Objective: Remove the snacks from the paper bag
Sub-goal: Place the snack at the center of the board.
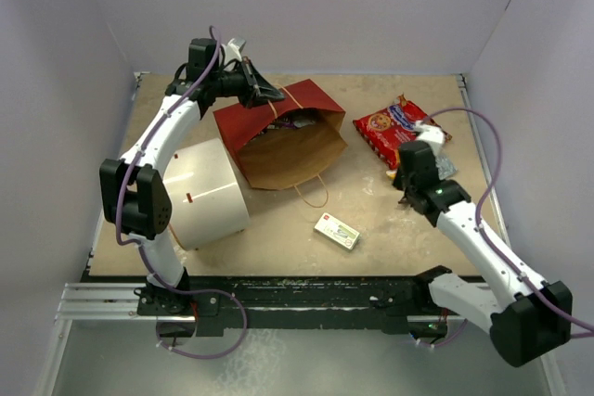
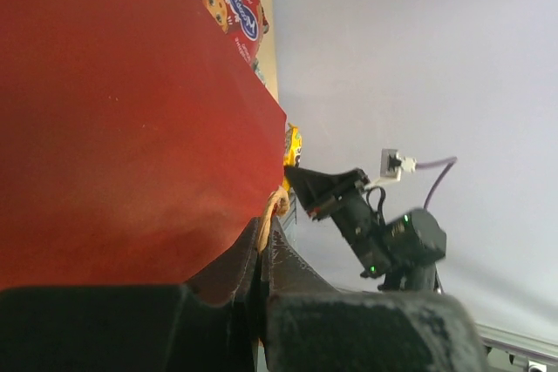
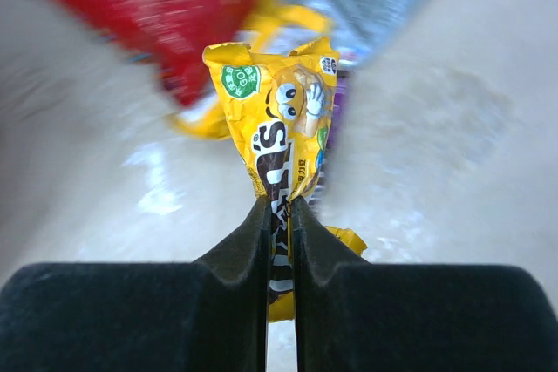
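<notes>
My left fingers (image 2: 264, 237) are clamped shut on a twisted handle of the paper bag (image 1: 278, 136), which lies on its side mid-counter (image 1: 390, 229) with its mouth toward me. My right fingers (image 3: 279, 215) pinch a yellow candy pack (image 3: 283, 128) near the red cookie bag (image 1: 390, 127), right of the paper bag.

Even, diffuse light; soft shadows on the tan tabletop (image 1: 288, 229). In my right wrist view, only the crinkled yellow candy pack (image 3: 283, 128) is sharp; background blurred.
</notes>
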Robot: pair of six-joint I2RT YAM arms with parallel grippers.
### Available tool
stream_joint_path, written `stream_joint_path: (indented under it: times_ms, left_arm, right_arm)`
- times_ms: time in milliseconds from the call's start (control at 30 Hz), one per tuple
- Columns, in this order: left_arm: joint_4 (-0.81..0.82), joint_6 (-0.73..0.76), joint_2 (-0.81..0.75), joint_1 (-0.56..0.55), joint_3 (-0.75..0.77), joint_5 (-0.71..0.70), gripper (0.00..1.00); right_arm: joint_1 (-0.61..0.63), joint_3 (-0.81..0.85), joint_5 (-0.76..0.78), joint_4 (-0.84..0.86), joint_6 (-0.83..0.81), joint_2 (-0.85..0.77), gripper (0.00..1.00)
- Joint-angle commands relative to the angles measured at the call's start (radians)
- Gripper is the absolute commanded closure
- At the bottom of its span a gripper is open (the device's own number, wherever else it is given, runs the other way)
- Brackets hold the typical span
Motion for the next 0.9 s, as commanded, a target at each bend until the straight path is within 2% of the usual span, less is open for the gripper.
stream_joint_path:
  times_ms: [0,100,233,700,733,767,867]
  left_arm:
    - [0.053,-0.008,-0.049,-0.002,-0.009,0.013,1.00]
    - [0.049,-0.006,-0.059,-0.002,-0.011,0.012,1.00]
    - [0.040,-0.002,-0.065,-0.002,-0.014,0.021,1.00]
    - [0.023,0.007,-0.061,-0.003,0.005,0.046,1.00]
    - [0.021,0.008,-0.061,-0.003,0.004,0.045,1.00]
    - [0.020,0.008,-0.064,-0.003,0.004,0.045,1.00]
    - [0.018,0.010,-0.062,-0.003,0.005,0.047,1.00]
  right_arm:
    - [-0.205,0.049,-0.006,-0.186,0.236,0.031,1.00]
    - [-0.298,0.019,-0.060,-0.212,0.286,0.024,1.00]
    - [-0.341,-0.040,-0.083,-0.172,0.290,0.026,1.00]
    - [-0.383,-0.151,-0.248,0.060,0.288,0.139,1.00]
    - [-0.383,-0.157,-0.263,0.081,0.283,0.137,0.96]
    - [-0.383,-0.160,-0.283,0.101,0.276,0.132,0.88]
    - [-0.383,-0.154,-0.371,0.163,0.220,0.087,0.59]
